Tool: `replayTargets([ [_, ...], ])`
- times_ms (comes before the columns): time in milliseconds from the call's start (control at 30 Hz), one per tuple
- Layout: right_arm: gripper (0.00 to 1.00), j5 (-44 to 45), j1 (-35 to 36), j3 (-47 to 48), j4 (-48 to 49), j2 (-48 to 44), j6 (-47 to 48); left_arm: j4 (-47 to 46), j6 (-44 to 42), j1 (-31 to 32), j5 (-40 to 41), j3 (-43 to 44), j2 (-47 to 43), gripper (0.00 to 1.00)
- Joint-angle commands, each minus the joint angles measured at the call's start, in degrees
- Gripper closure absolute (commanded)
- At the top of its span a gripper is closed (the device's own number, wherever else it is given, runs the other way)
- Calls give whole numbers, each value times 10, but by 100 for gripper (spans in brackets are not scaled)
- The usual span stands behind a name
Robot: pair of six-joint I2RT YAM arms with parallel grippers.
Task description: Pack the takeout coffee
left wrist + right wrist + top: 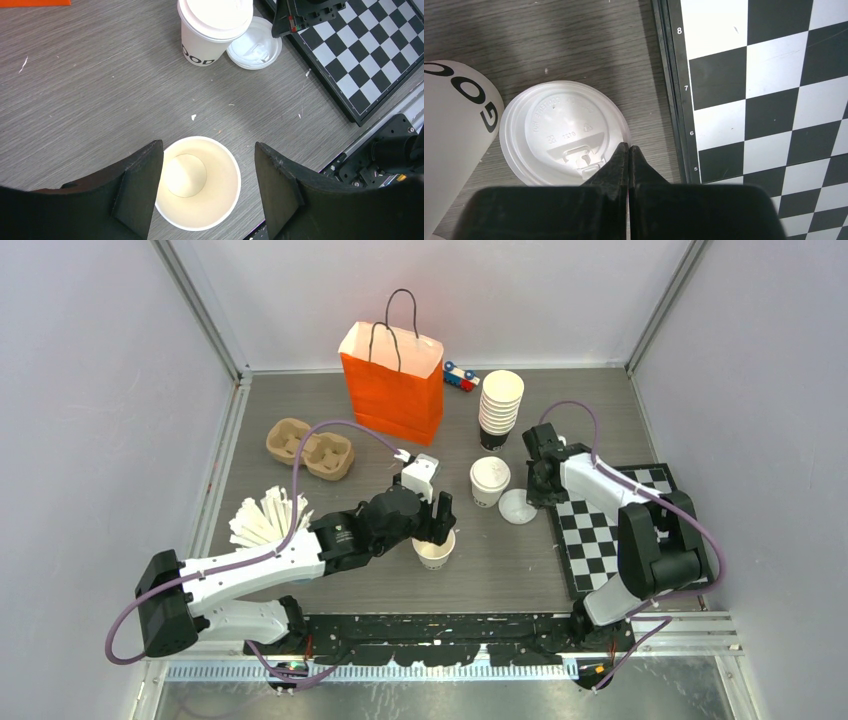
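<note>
A lidless white paper cup (434, 550) (197, 182), cream inside, stands between the fingers of my left gripper (437, 523) (209, 147). That gripper is open: its left finger is at the cup's rim and its right finger stands clear. A lidded takeout coffee (489, 480) (212, 27) (454, 125) stands farther back. Beside it a loose white lid (517, 506) (254, 49) (559, 130) lies flat on the table. My right gripper (541, 490) (629, 147) is shut with its tips on the lid's right rim. The orange bag (392, 380) stands at the back.
A chessboard (600, 530) (764, 75) lies right of the lid, under my right arm. A tall stack of nested cups (499, 405) and a small toy (460, 376) stand by the bag. A cardboard cup carrier (310, 448) and white paper sticks (268, 520) are on the left.
</note>
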State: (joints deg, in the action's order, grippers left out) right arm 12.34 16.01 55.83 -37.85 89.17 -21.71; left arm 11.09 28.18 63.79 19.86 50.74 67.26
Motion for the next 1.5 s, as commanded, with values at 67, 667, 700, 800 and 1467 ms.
replayTargets([
  [67,100,0,-1,20,-13,17,-4,-6,-6,1,15,-3,-5,31],
  [667,100,35,-1,63,-79,57,-21,-8,-10,2,16,-2,-2,31],
  [700,100,34,-1,68,-85,56,-23,-9,-10,1,16,-1,-2,31],
  [800,100,28,-1,81,-100,45,-32,-9,-12,1,17,-1,-1,31],
  [1467,100,-48,-1,-41,-47,-144,-106,5,-5,1,15,-1,-10,31],
])
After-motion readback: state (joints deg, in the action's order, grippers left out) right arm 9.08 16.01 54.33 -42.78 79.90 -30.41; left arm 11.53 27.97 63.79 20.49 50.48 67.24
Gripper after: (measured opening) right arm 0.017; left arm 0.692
